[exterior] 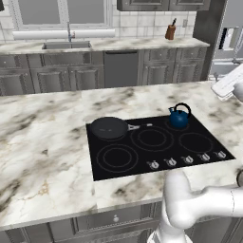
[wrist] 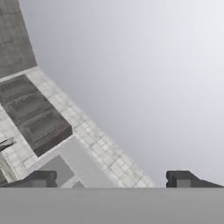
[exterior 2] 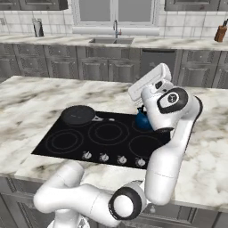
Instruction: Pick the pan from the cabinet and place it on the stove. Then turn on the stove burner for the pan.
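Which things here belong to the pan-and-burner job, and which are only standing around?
For the job:
- pan, already on the rear left burner
- stove
- stove knobs
- pincer, open and empty

Standing around:
- blue kettle on the stove
- knife block
- sink

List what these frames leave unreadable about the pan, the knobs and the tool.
- Knobs: too small in both base views to read their positions, so burner state is unknown.
- Kettle: mostly hidden by the arm in the right base view.
- Tool: only its spread tips show in the hand view, nothing between them.
- Pan: its inside is too dark to check for contents.
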You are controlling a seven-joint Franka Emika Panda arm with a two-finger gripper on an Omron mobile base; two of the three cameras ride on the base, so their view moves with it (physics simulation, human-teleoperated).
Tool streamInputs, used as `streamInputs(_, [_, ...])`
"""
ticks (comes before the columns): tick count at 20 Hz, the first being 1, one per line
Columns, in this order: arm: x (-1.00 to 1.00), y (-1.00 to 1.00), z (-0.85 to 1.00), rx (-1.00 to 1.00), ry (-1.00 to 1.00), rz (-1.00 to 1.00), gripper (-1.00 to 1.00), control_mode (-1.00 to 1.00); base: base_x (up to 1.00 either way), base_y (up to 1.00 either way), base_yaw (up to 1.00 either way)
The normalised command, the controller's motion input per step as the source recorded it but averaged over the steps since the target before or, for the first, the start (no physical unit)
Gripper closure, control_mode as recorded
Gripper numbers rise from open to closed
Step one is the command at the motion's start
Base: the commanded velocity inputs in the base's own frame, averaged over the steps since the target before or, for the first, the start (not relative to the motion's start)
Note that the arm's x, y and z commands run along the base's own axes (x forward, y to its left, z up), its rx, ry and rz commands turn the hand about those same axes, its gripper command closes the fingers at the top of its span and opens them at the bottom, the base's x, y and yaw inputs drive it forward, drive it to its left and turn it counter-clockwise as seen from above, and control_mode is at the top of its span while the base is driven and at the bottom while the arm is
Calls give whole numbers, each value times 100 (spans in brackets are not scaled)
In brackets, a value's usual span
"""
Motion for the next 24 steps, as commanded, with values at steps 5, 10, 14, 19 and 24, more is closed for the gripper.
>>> streamInputs(5, [-30,-1,35,-57,-44,19,-100,-100,0,0,0])
streamInputs(10, [-61,-6,36,-55,-51,9,-100,-100,0,0,0])
streamInputs(14, [-74,-2,50,-52,-47,6,-100,-100,0,0,0])
streamInputs(19, [-65,0,46,-53,-50,5,-100,-100,0,0,0])
streamInputs(24, [-48,0,39,-50,-54,2,-100,-100,0,0,0])
